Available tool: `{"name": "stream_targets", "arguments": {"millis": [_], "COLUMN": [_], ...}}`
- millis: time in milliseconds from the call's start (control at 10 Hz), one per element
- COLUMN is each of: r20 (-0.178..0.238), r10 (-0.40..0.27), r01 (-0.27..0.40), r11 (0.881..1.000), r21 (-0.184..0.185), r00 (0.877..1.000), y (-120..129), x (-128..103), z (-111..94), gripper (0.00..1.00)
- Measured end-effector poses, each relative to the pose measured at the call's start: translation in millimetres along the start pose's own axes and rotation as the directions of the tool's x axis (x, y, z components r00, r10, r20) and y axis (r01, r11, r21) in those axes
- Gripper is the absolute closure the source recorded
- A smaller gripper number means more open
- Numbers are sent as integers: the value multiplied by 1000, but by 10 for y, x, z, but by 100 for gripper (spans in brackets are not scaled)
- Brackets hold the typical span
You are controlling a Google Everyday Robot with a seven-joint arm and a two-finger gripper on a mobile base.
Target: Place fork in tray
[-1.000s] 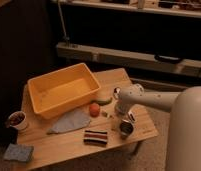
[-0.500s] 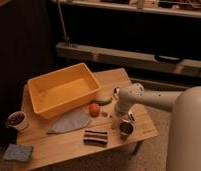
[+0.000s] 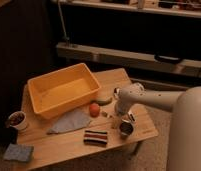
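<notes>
Gripper [image 3: 121, 117], state unclear, hangs low beside metal cup [image 3: 125, 129], apart from tray [image 3: 69, 105]; fork indistinct

A low wooden table [image 3: 64, 146] stood on a speckled floor. At its left edge was a small white cup [image 3: 16, 120] with something dark inside, and near the front left corner lay a blue sponge [image 3: 18, 152]. A grey-blue cloth [image 3: 70, 121] lay flat near the middle, with a striped item [image 3: 95, 137] in front of it. A small orange round thing [image 3: 94, 109] sat beside the cloth, and a pale green thing [image 3: 105, 100] just behind it. A small metal cup [image 3: 126, 129] stood upright just under the gripper [image 3: 125, 120], near the right edge
</notes>
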Motion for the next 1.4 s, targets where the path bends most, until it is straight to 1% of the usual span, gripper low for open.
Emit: {"name": "stream_targets", "arguments": {"millis": [100,200,400,500,600,700,800,1000,1100,1300,1400], "r20": [-6,-22,-39,-47,-50,-48,-45,-34,-26,-2,8], "r10": [2,22,48,62,71,73,74,67,63,50,39], "r01": [-2,-21,-46,-57,-65,-68,-69,-63,-59,-49,-40], "r11": [1000,999,997,994,993,992,992,991,991,990,991], "r21": [5,26,61,88,101,107,109,116,121,129,131], "r00": [1000,1000,998,997,996,996,996,997,998,999,999], "y": [-7,-60,-104,-132,-143,-146,-144,-164,-191,-272,-286], "x": [32,142,398,614,757,814,854,807,702,376,255], "z": [-20,-120,-362,-566,-722,-798,-831,-840,-833,-805,-809], "gripper": [20,20,20,20,20,20,20,20,20,20,20]}}
